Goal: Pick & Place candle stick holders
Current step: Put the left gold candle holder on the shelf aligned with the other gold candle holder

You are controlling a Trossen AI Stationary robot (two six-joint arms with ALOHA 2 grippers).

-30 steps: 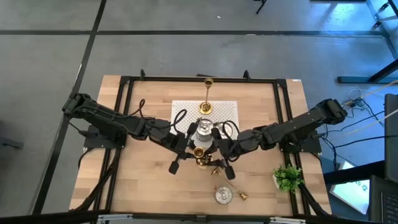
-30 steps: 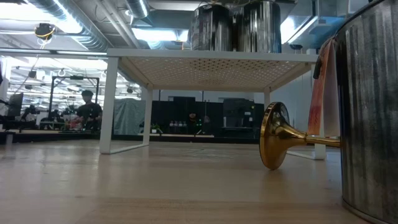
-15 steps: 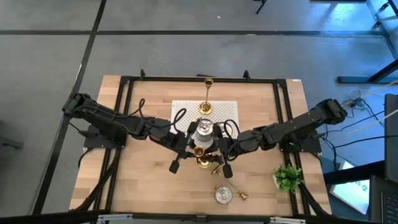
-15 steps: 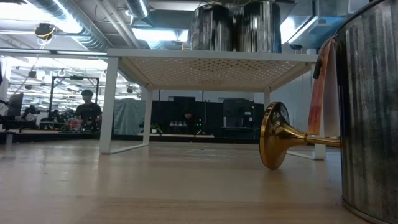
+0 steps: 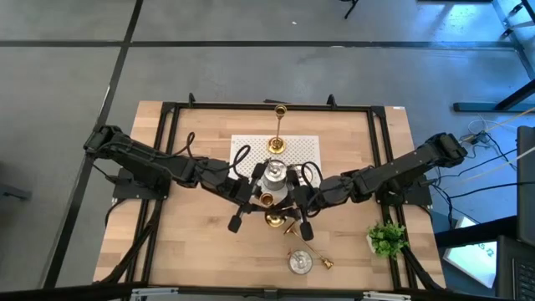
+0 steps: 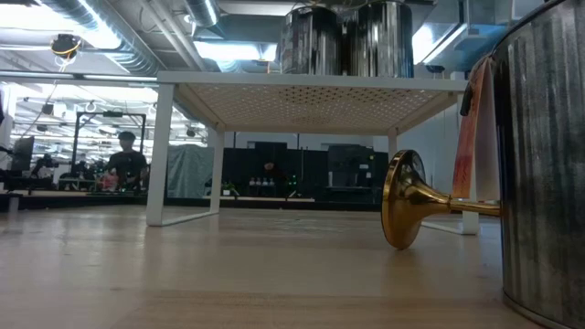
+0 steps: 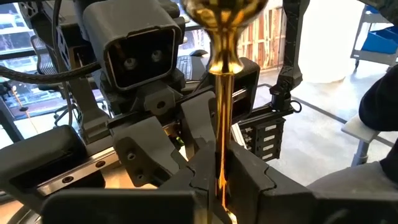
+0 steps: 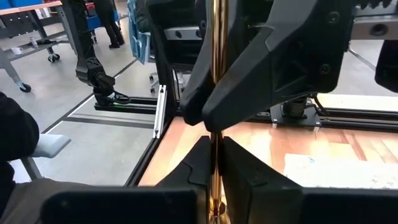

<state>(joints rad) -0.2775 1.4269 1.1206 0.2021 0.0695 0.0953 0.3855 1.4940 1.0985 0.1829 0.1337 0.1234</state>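
Both grippers meet over the table's middle, each shut on one slim gold candlestick [image 5: 267,199] that stands upright between them. My left gripper [image 7: 222,177] comes from the left and my right gripper [image 8: 215,165] from the right. A second gold candlestick [image 5: 276,144] stands by its base on the white perforated stand [image 5: 308,149], beside a silver holder [image 5: 272,176]. A third gold one [image 6: 407,201] lies on its side on the table. Another silver holder [image 5: 299,262] stands near the front edge. My left gripper pinches the candlestick's thin stem [image 7: 222,163] between its two fingers, well below the cup [image 7: 221,15]. The fingers come roughly level from the table's left and lie across the stem. The candlestick stands upright; its base is in view. My right gripper pinches the same stem [image 8: 215,140] between its two fingers. It comes roughly level from the table's right, facing the left gripper, with the fingers across the stem. The stem runs upright through the hold; its base is in view below the fingers.
A small green plant [image 5: 386,238] stands at the front right. One end of the fallen gold candlestick [image 5: 326,264] lies beside the front silver holder. A black frame [image 5: 167,150] runs around the table. Bare wood shows at the front left.
My right gripper has shut on the candlestick's stem, which my left gripper held throughout. Both arms have stayed in place and the candlestick has stayed upright.
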